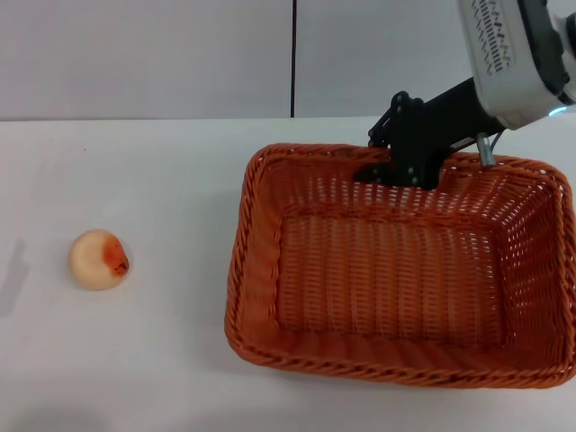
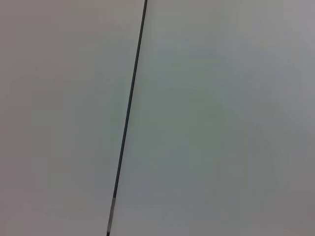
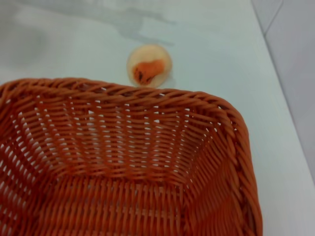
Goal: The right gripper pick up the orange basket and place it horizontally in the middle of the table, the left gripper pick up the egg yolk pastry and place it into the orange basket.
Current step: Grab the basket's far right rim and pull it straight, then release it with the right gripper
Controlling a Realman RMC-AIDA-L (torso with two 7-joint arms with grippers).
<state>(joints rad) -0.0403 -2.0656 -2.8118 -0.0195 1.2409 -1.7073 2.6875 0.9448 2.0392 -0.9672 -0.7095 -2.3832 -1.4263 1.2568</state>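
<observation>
The orange basket (image 1: 396, 270) rests flat on the white table (image 1: 162, 180), right of centre, with its long side across my view and its right end cut off by the frame edge. My right gripper (image 1: 389, 169) reaches down from the upper right and is shut on the basket's far rim, one black finger inside the wall. In the right wrist view the orange basket (image 3: 123, 162) fills the lower part. The egg yolk pastry (image 1: 98, 259) lies on the table to the basket's left, apart from it; the egg yolk pastry (image 3: 149, 66) also shows beyond the rim. My left gripper is out of view.
A grey wall with a dark vertical seam (image 1: 293, 58) stands behind the table. The left wrist view shows only that wall and the seam (image 2: 129, 113). Bare tabletop lies between the pastry and the basket.
</observation>
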